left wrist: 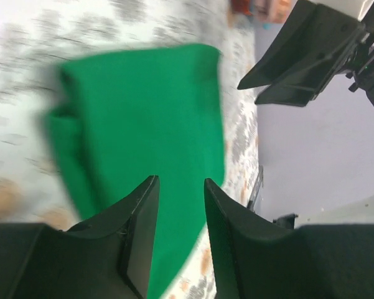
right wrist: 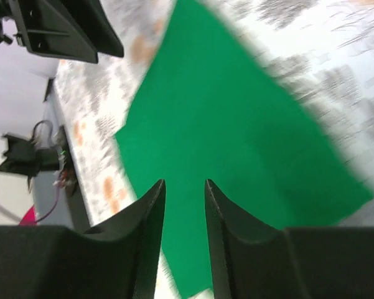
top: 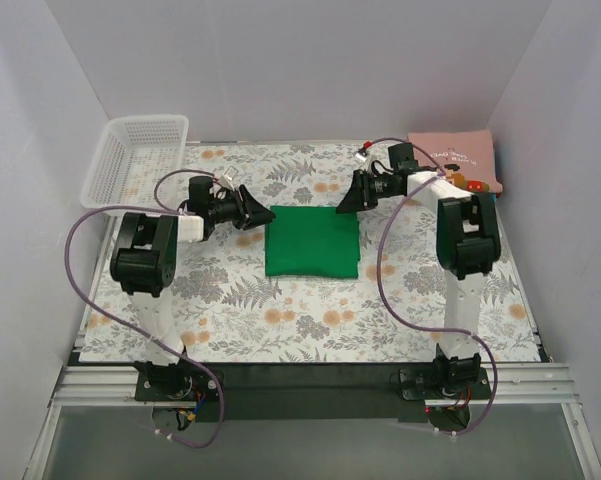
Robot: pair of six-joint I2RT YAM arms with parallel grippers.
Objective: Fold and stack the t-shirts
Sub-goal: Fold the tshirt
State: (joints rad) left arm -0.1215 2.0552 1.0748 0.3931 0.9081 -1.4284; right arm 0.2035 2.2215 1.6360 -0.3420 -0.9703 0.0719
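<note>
The green t-shirt (top: 312, 240) lies folded into a rectangle at the middle of the table. It also shows blurred in the left wrist view (left wrist: 143, 124) and the right wrist view (right wrist: 236, 143). My left gripper (top: 264, 213) hovers at its back left corner, jaws apart and empty (left wrist: 180, 187). My right gripper (top: 346, 203) hovers at its back right corner, jaws apart and empty (right wrist: 185, 187). The dusty-pink t-shirt (top: 450, 153) lies folded at the back right corner. The teal t-shirt is out of view.
A white mesh basket (top: 140, 150) stands at the back left. White walls close in the table on three sides. Purple cables loop beside both arms. The floral tablecloth (top: 310, 320) lies bare in front of the green shirt.
</note>
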